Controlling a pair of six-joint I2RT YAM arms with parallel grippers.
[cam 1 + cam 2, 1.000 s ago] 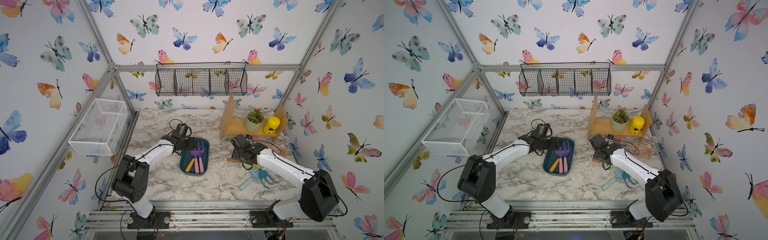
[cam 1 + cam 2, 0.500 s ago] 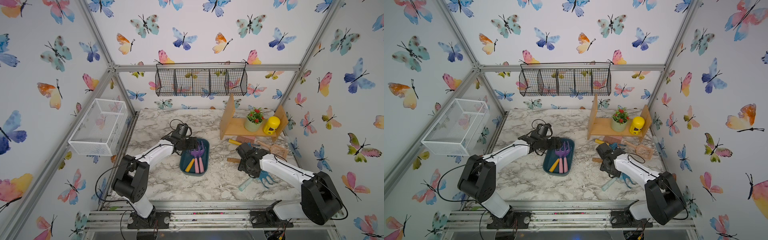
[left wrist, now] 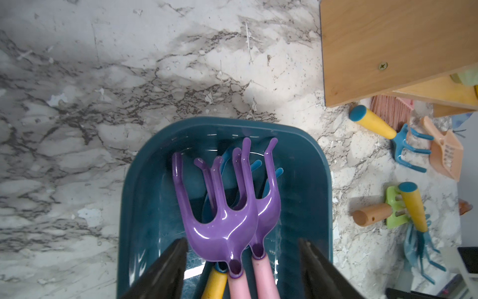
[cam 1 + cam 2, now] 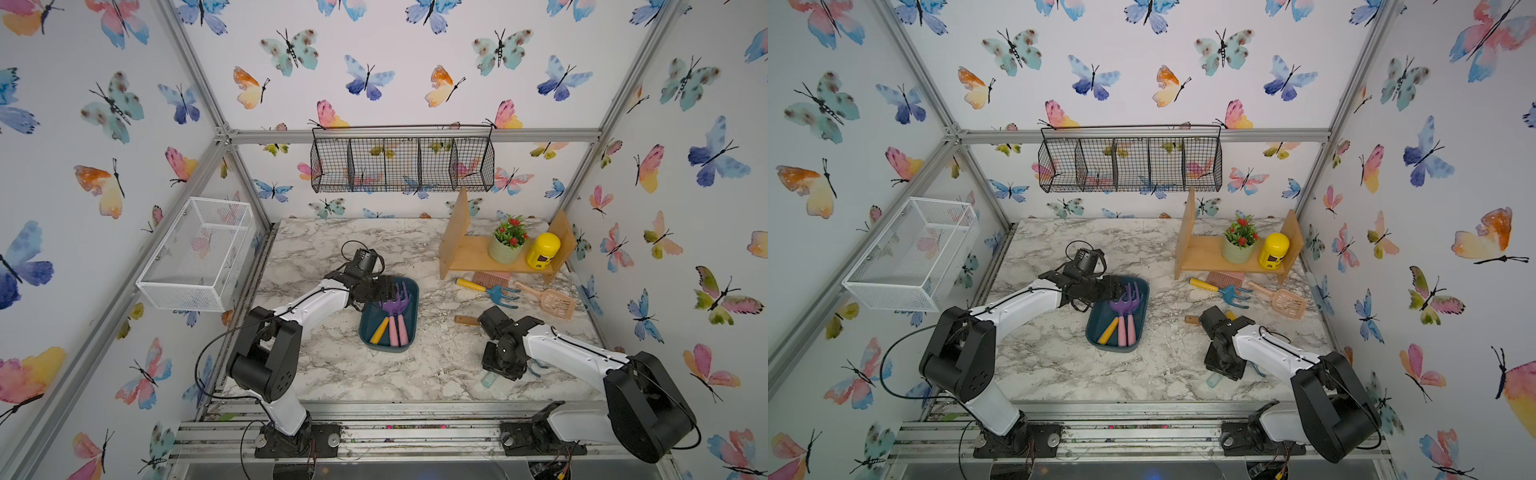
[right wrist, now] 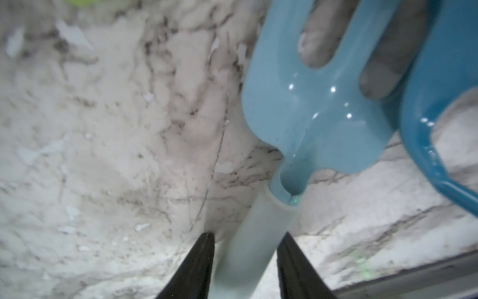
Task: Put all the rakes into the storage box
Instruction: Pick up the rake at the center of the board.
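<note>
The rake (image 5: 318, 124), with a light blue head and a pale handle, lies on the marble at the front right; its handle end (image 4: 488, 379) (image 4: 1213, 379) sticks out from under my right gripper. My right gripper (image 5: 246, 234) (image 4: 502, 368) points down, its fingers pressed against both sides of that handle. The storage box (image 4: 409, 320) (image 4: 1140, 324) (image 3: 144, 194), a dark teal bin, sits mid-table and holds two purple rakes (image 3: 222, 227) with pink handles and a yellow-handled tool. My left gripper (image 3: 241, 240) (image 4: 388, 291) hovers open over the box's far end, touching nothing.
A darker blue rake (image 5: 439, 103) lies against the pale one. A yellow-handled blue rake (image 4: 488, 289), a pink scoop (image 4: 552, 301) and a wooden handle (image 4: 465, 320) lie near the wooden shelf (image 4: 469, 257). A white mesh basket (image 4: 199, 253) and a black wire basket (image 4: 401, 164) hang on the walls.
My right arm has swung from beside the shelf toward the table's front and come down over the pale rake, its jaws closing on the handle. The left jaws have narrowed a little.
</note>
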